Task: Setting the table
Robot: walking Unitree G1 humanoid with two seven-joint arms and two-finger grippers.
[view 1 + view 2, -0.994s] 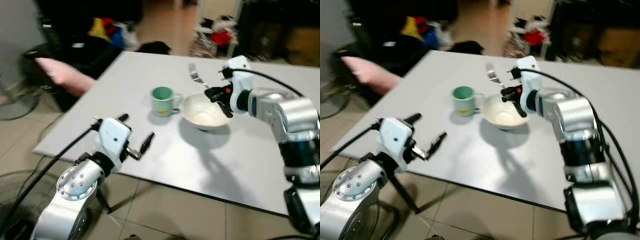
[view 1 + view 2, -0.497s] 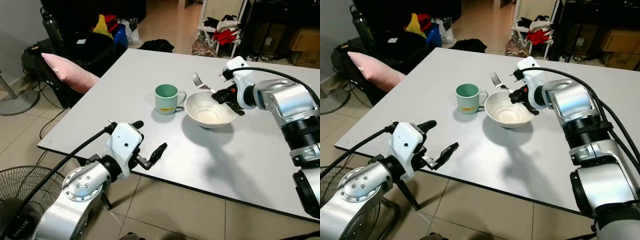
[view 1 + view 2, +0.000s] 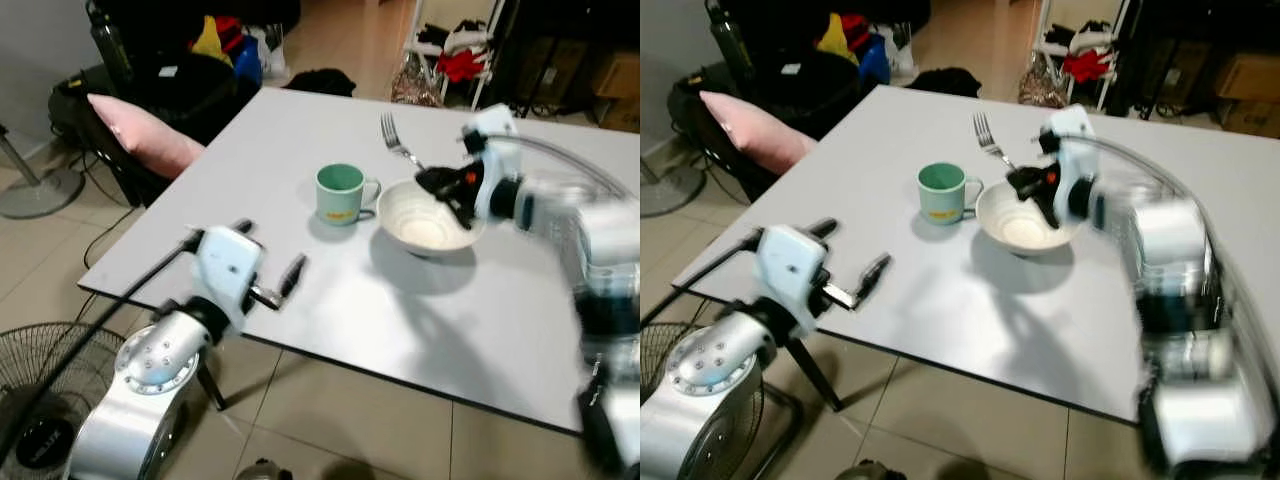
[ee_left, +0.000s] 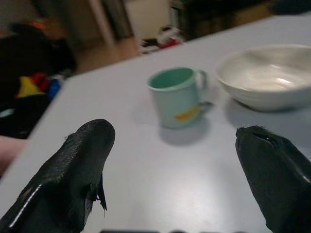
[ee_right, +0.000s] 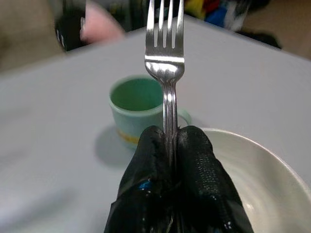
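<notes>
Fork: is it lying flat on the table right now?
No. The right gripper pinches the fork by its handle, tines pointing out above the bowl.

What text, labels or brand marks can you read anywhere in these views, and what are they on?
No text is legible anywhere.
Green mug: a small yellow-orange mark on its side, too blurred to tell whether it is lettering.
White bowl: no marking shows.
Fork, held in the right hand: no stamp or brand shows.
Left hand: no label shows on its casing.
</notes>
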